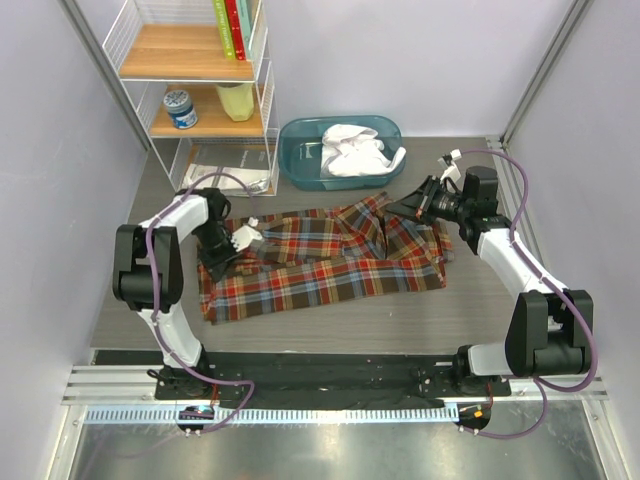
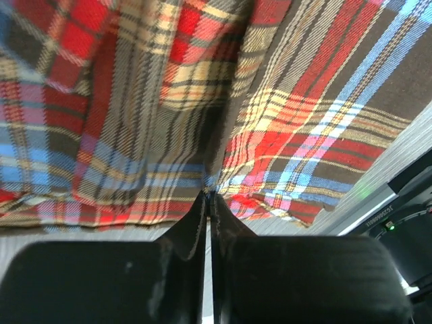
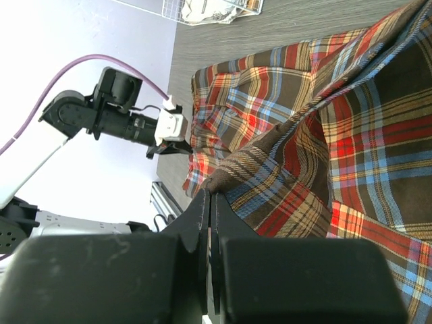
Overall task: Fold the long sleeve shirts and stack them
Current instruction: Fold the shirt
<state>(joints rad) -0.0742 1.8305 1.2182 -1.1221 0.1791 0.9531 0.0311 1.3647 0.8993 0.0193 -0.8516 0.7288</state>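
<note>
The plaid shirt (image 1: pixel 320 265) lies across the middle of the counter (image 1: pixel 470 300), mostly flat towards the left and near side and bunched into raised folds at its far right. Its collar, cuffs and sleeves cannot be told apart in the overlapping cloth.

The left end effector (image 1: pixel 248 237) sits at the shirt's far left edge. From above, its wrist body hides the fingertips. In the left wrist view the left end effector (image 2: pixel 208 202) has its fingers pressed together with a pucker of plaid drawn in at their tips. Cloth fills nearly all of that view and is blurred close up, so how much is pinched is unclear.

The right end effector (image 1: pixel 415 207) is at the shirt's far right corner, where the cloth rises off the counter. In its own view the right end effector (image 3: pixel 209 196) is clamped on a brown ridge of the shirt, and the cloth caught between the fingers is out of sight.

The white shirt (image 1: pixel 355 150) lies crumpled in a teal basin (image 1: pixel 300 165) on the far side, just beyond the plaid one. Its shape is unreadable.

A wire shelf (image 1: pixel 180 55) stands far left, cut off at the top, and what lies in its lowest tier is hard to make out.
</note>
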